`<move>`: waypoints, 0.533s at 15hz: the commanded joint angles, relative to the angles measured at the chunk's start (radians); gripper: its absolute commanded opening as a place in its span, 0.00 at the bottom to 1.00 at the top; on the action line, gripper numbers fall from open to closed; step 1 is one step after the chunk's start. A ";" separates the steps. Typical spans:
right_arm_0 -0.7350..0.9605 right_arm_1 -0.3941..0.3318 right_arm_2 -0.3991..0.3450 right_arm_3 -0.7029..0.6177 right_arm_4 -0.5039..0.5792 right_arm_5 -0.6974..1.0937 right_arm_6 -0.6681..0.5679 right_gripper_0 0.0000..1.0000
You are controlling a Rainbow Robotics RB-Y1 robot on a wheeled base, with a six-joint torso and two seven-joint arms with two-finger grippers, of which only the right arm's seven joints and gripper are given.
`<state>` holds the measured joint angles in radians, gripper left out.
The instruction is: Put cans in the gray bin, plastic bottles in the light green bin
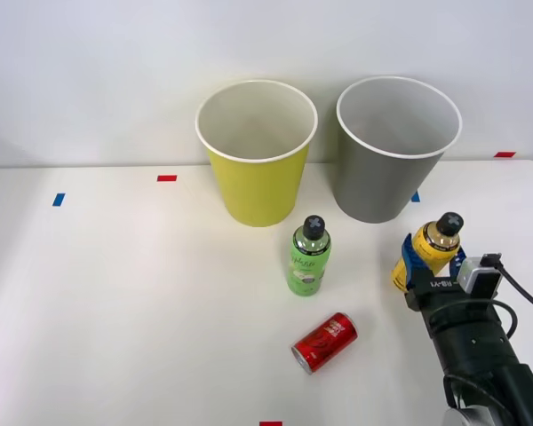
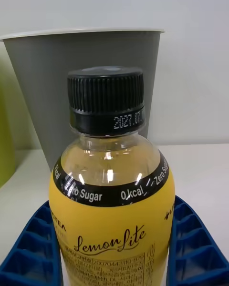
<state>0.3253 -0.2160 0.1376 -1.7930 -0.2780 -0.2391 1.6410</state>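
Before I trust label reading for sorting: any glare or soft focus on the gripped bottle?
Right wrist view: the yellow bottle is sharp, lettering legible, small white glints on its clear shoulder; the gray bin behind looks softer. Front view: even light, faint shadows, the same bottle's label is unreadable.

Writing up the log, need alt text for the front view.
The right gripper holds the upright yellow bottle at the white table's right side, before the gray bin. The green bottle stands before the light green bin; the red can lies nearer.
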 commanded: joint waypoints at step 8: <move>0.083 -0.017 0.014 -0.083 0.003 -0.031 -0.010 0.07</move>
<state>0.3892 -0.2199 0.1420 -1.8455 -0.2717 -0.2703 1.6372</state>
